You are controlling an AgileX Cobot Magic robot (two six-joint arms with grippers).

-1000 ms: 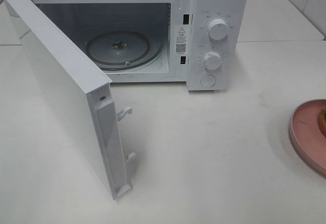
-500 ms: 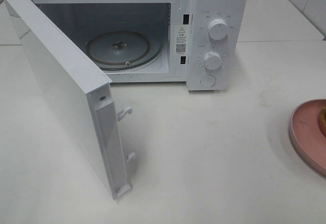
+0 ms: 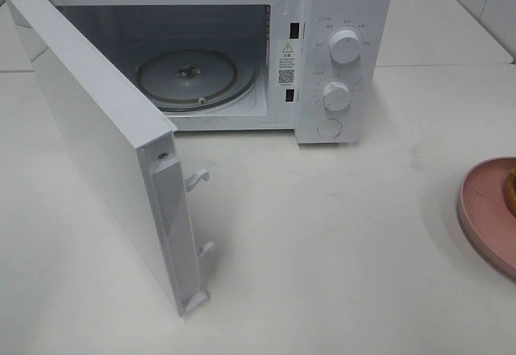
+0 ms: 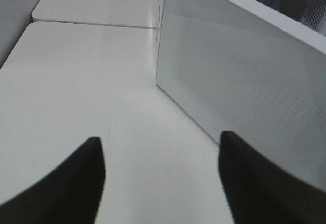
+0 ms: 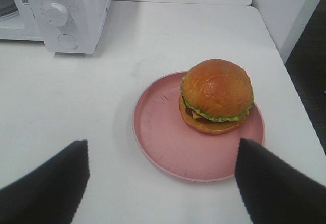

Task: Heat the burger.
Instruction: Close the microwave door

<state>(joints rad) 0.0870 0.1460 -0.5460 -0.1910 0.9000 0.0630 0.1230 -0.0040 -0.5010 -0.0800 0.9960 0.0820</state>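
Note:
The burger (image 5: pixel 217 95), with a golden-brown bun and green lettuce frill, sits on a round pink plate (image 5: pixel 163 142). In the exterior high view only a sliver of the burger (image 3: pixel 510 191) and part of the plate (image 3: pixel 482 206) show at the right edge. My right gripper (image 5: pixel 162 183) is open and empty, above and short of the plate. My left gripper (image 4: pixel 160 178) is open and empty above the table beside the open microwave door (image 4: pixel 239 76). The white microwave (image 3: pixel 343 48) stands open, its glass turntable (image 3: pixel 187 77) bare. Neither gripper shows in the exterior high view.
The microwave door (image 3: pixel 105 141) swings far out to the front left, with two latch hooks (image 3: pixel 197 180) on its edge. Two dials (image 3: pixel 345 46) and a button are on the right panel. A second table and a wall edge lie beyond the left gripper.

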